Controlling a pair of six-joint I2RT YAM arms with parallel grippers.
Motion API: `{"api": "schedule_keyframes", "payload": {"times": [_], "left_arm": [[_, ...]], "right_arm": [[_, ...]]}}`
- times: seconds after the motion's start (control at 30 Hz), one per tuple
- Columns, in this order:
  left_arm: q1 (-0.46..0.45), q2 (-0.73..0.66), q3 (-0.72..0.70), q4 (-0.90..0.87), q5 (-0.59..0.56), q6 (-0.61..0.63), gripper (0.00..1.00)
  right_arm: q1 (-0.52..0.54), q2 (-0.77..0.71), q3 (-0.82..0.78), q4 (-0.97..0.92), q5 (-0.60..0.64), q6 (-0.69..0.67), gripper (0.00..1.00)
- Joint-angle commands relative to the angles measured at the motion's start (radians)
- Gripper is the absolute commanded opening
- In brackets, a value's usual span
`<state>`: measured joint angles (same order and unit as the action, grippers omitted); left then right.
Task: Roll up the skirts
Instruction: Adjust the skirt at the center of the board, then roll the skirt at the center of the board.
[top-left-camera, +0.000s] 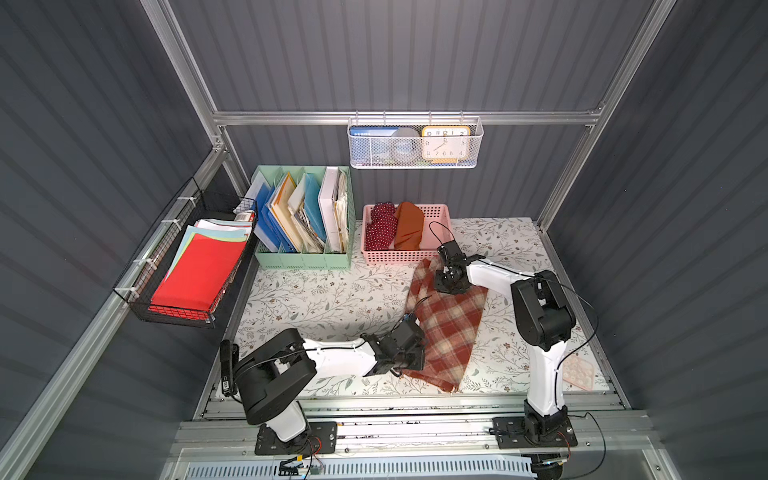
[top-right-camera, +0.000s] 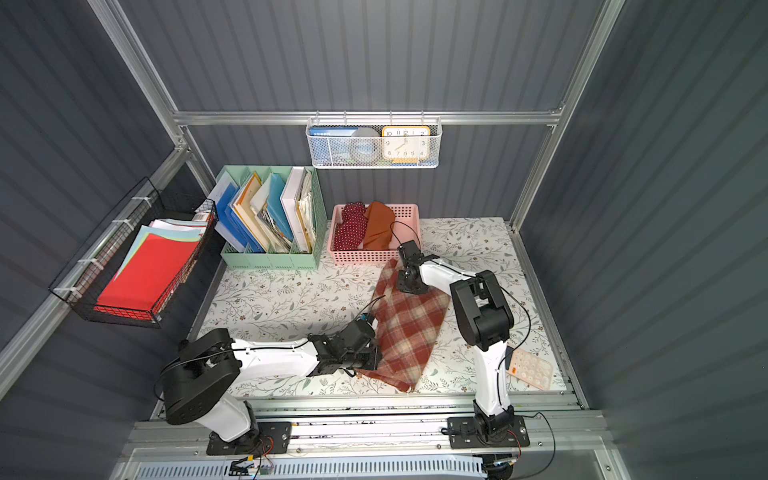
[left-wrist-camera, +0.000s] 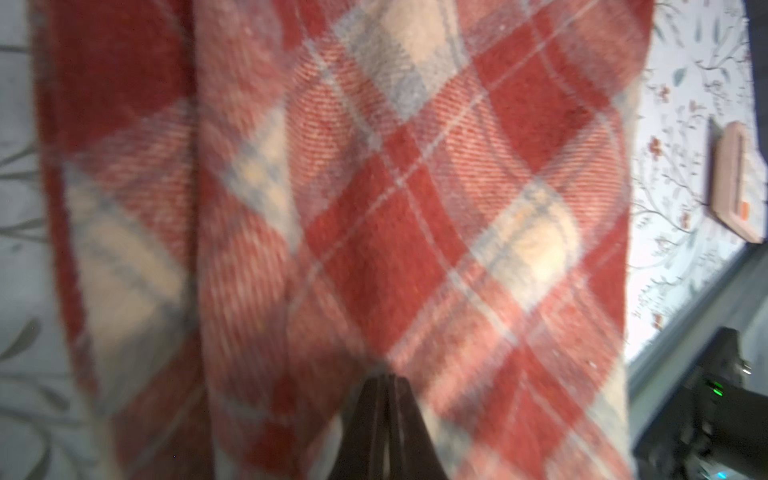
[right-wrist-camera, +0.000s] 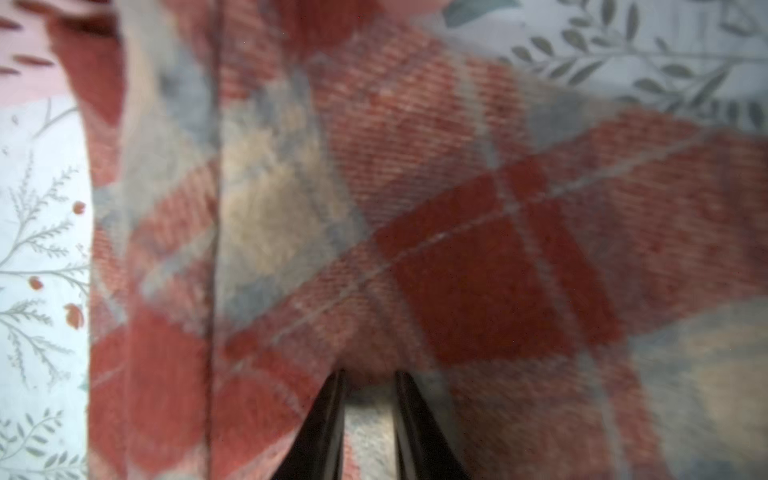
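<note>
Plaid skirt (top-left-camera: 446, 328) flat on the desk (top-left-camera: 324, 299), its long axis running from the front edge back to the pink basket (top-left-camera: 399, 257), wide end beside it. We see the left gripper (left-wrist-camera: 384, 380) pressed nearly together at the skirt's near-left edge, and the right gripper (right-wrist-camera: 370, 380) spread over the far end. Bare desk lies open to the left. The polka-dot skirt (top-left-camera: 380, 226) and orange skirt (top-left-camera: 409, 226) sit bundled in the basket.

plaid skirt (top-left-camera: 449, 328) (top-right-camera: 409, 328): red-and-cream checks, woolly; unrolled, flat on the floral mat (top-left-camera: 324, 299), a fold along one long side; lies aslant, far end just before the pink basket (top-left-camera: 441, 212).
dotted skirt (top-left-camera: 381, 230) (top-right-camera: 351, 232): dark red, white dots; rolled bundle at the basket's left end.
orange skirt (top-left-camera: 409, 232) (top-right-camera: 378, 230): plain rust; rolled, touching the dotted skirt's right side.
</note>
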<state>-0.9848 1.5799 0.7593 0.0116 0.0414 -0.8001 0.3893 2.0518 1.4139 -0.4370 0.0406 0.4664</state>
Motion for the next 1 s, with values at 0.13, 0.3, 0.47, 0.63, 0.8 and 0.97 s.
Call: {"api": "schedule_keyframes", "payload": {"times": [0.13,0.3,0.47,0.63,0.8,0.97], "left_arm": [[-0.003,-0.300,-0.014,-0.178,-0.160,-0.027,0.70],[-0.002,-0.317,-0.069,-0.199,-0.137,-0.053,0.89],[-0.002,-0.282,-0.103,-0.126,-0.071,-0.079,1.00],[-0.003,-0.176,-0.049,-0.180,-0.106,-0.044,1.00],[-0.003,-0.022,-0.043,-0.182,-0.145,-0.038,0.99],[-0.003,-0.012,-0.098,-0.139,-0.190,-0.087,0.91]], "right_arm": [[-0.007,-0.220,-0.152,-0.043,0.023,0.007,0.42],[0.039,-0.369,-0.291,-0.088,0.063,0.030,0.43],[0.061,-0.500,-0.449,-0.116,0.097,0.066,0.43],[0.070,-0.595,-0.540,-0.138,0.098,0.077,0.43],[0.070,-0.632,-0.563,-0.153,0.103,0.066,0.44],[0.070,-0.625,-0.571,-0.160,0.105,0.054,0.44]]}}
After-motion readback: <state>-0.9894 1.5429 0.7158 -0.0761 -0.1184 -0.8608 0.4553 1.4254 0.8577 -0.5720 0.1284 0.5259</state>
